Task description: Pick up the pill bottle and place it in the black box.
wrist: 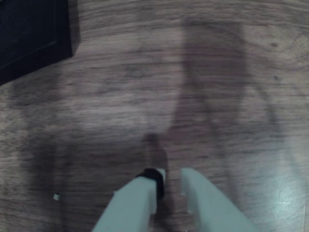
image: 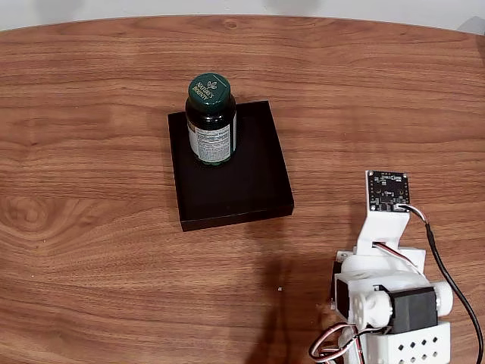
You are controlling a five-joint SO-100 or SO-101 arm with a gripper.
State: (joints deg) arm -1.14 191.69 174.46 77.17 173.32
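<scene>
The pill bottle (image: 211,120), dark green with a green cap and a white label, stands upright in the black box (image: 242,182), toward its far left part in the fixed view. The arm (image: 386,296) is folded low at the lower right, well apart from the box and bottle. In the wrist view my gripper (wrist: 171,178) points down at bare wood, its two white fingers (wrist: 135,203) close together with nothing between them. A corner of the black box (wrist: 29,34) shows at the top left of that view.
The brown wooden table (image: 91,250) has free room left of and in front of the box. A tiny white speck (image: 280,289) lies on the wood near the arm. The table's far edge (image: 227,17) curves along the top.
</scene>
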